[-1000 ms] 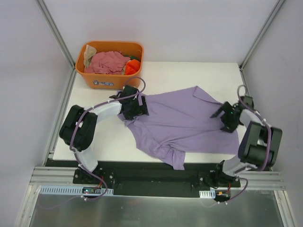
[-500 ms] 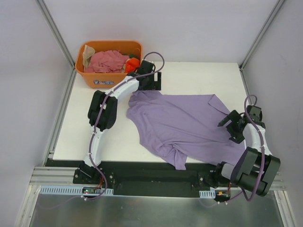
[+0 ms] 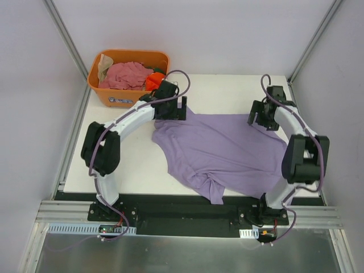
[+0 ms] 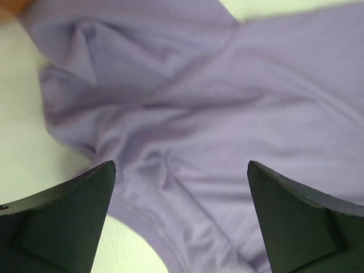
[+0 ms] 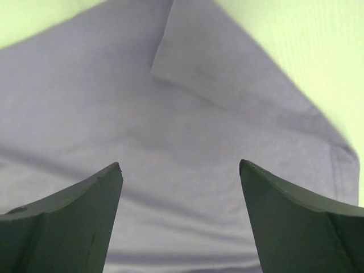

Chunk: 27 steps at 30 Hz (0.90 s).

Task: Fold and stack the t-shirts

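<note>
A large lavender-purple t-shirt (image 3: 219, 151) lies spread and wrinkled on the white table (image 3: 122, 153). My left gripper (image 3: 169, 110) hovers over its far left corner, open and empty. In the left wrist view the left gripper (image 4: 181, 165) has rumpled lavender cloth (image 4: 187, 102) below its spread fingers. My right gripper (image 3: 263, 118) hovers over the shirt's far right corner, open and empty. In the right wrist view the right gripper (image 5: 180, 165) is above flat cloth with a folded-over flap (image 5: 210, 68). A dusty pink shirt (image 3: 122, 74), an orange one (image 3: 152, 82) and a beige one (image 3: 103, 63) lie in the tub.
The orange plastic tub (image 3: 116, 96) stands at the table's far left corner, close behind my left gripper. Metal frame posts (image 3: 67, 34) and grey walls enclose the table. A black rail (image 3: 182, 207) runs along the near edge by the arm bases.
The left gripper rose a little over the shirt's far left corner and now hovers open above it. The right gripper swung from the right edge to the far right corner.
</note>
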Each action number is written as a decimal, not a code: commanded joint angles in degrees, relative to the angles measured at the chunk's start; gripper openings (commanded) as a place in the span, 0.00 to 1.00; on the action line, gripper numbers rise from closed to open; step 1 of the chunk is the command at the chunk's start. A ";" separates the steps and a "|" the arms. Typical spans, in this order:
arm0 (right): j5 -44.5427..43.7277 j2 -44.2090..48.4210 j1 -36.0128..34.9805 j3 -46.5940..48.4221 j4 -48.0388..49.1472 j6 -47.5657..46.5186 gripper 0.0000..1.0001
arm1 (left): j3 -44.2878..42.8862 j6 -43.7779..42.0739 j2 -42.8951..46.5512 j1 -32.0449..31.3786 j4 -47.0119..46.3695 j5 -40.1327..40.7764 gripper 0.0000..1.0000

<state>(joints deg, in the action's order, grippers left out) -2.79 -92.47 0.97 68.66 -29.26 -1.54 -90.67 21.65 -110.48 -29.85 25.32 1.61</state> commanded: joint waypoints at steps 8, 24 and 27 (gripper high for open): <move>-4.51 -22.75 -0.45 20.71 -7.92 -5.93 0.69 | 16.49 5.15 3.87 -1.36 -10.38 -2.66 0.99; -13.99 -32.78 2.01 30.12 -13.46 -7.42 0.20 | 24.58 6.83 2.72 1.98 -10.47 2.87 0.99; -17.68 -32.60 3.77 32.75 -14.16 -8.30 0.10 | 25.28 7.00 3.07 2.77 -10.47 3.58 0.99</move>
<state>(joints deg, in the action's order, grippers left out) -13.72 -124.60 1.98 97.32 -40.38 -8.43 -68.58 27.70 -107.07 -28.93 11.73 2.09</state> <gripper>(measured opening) 0.153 0.990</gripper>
